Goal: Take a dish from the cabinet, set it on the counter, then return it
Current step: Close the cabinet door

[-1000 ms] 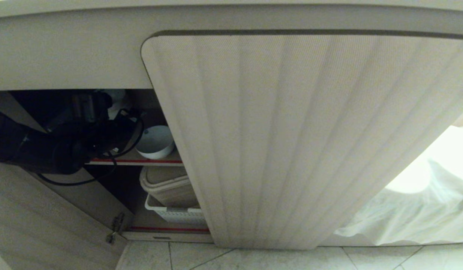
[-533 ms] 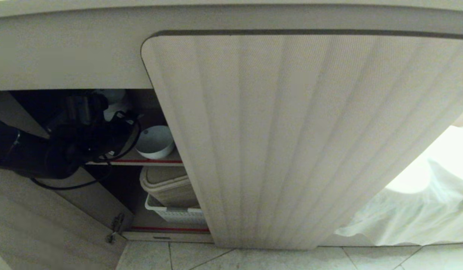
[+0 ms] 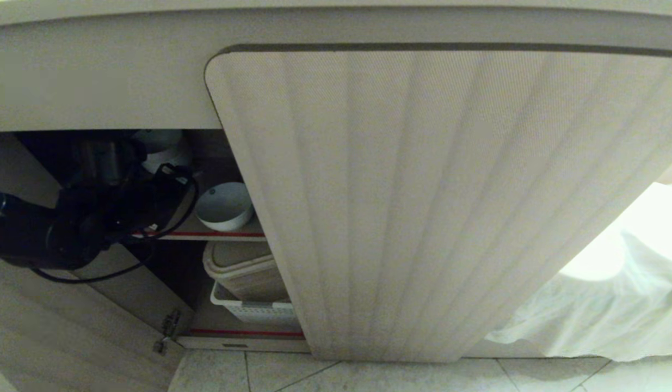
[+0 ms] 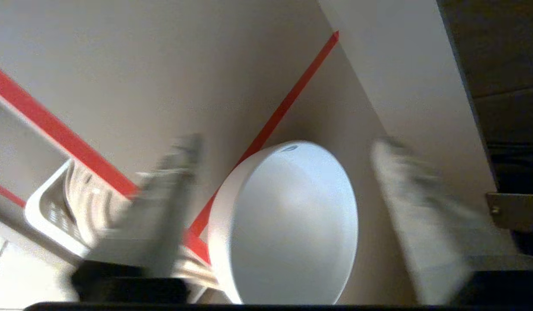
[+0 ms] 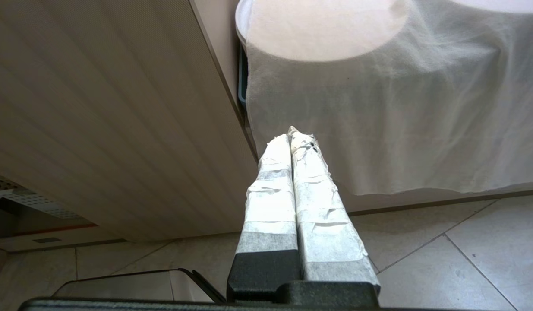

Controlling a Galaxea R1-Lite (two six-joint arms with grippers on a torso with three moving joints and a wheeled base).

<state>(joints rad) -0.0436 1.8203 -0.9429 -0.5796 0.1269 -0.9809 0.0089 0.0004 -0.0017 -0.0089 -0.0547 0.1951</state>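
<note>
Sitting upright on the upper red-edged shelf [image 3: 205, 234] of the cabinet [image 3: 423, 207], the dish [image 3: 223, 206], a small white bowl, close beside the edge of the fluted door [image 3: 450, 218] that hides the right part of the opening. Reaching into the open left bay from the left side of the head view, the left arm, black and cabled, with the left gripper [image 4: 288, 149] pointed at the bowl. Seen from the left wrist, two tape-wrapped fingers [image 4: 171, 194] spread apart, one to each side of the bowl's rim, neither visibly touching it; jaws parted and holding nothing, though blurred. Bowl empty, rim toward the wrist camera, foot hidden. Below that shelf, a beige lidded bin [image 3: 243, 272] resting in a white perforated basket [image 3: 254, 311] on the lower shelf, itself red-edged along the front. Behind the arm, deeper on the upper shelf, a stack of white bowls [image 3: 160, 148] only partly visible. Swung wide at lower left, the open cabinet door [image 3: 53, 326] with its hinge [image 3: 170, 329] near the base. Under the cabinet, pale floor tiles [image 3: 368, 375]. Hanging low over those tiles in its own wrist view, the right gripper [image 5: 291, 134], taped fingers pressed together with nothing between them, near a draped white cloth [image 5: 400, 108] beside the fluted door.
</note>
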